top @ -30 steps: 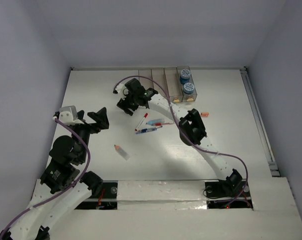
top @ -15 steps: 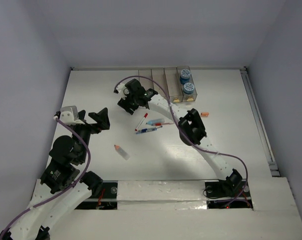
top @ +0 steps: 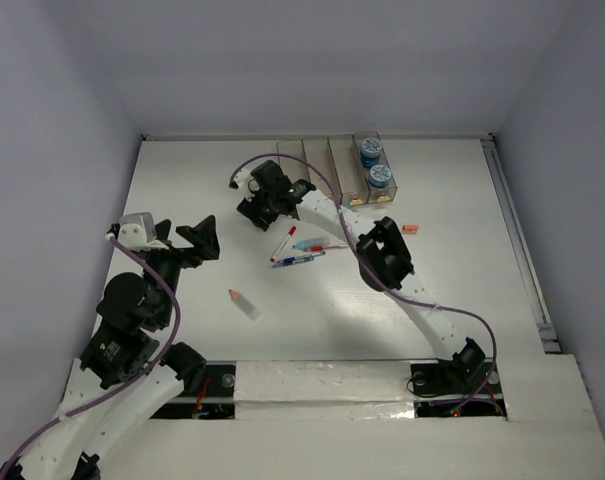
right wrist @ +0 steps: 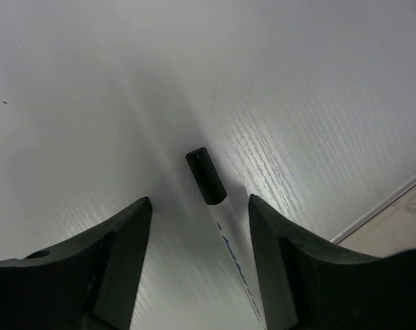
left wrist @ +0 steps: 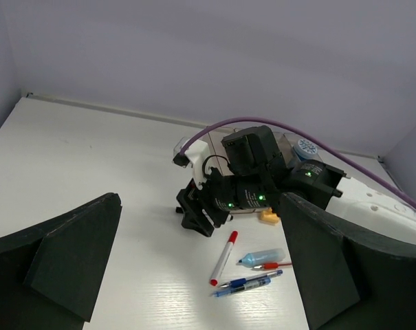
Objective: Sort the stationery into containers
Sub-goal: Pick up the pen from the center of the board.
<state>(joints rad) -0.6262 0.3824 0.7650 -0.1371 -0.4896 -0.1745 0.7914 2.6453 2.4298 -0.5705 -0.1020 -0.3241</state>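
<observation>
My right gripper (right wrist: 199, 210) is down at the table, open, its fingers on either side of a white marker with a black cap (right wrist: 213, 196) and not touching it. In the top view this gripper (top: 254, 207) is left of the containers (top: 329, 160), and it hides that marker. A red-capped white marker (top: 283, 243), a blue stubby stick (top: 309, 243) and a blue pen (top: 298, 260) lie mid-table. Two blue-white rolls (top: 374, 165) sit in the rightmost bin. My left gripper (top: 187, 245) hovers wide open and holds nothing.
An orange-capped stick (top: 244, 303) lies alone nearer my left arm. A small orange eraser (top: 411, 229) lies right of the right arm's elbow. A yellow eraser (left wrist: 268, 216) sits inside a bin, at its front end. A rail (top: 517, 240) runs along the table's right edge.
The right gripper has come down very slightly. The left arm and the loose stationery have not moved.
</observation>
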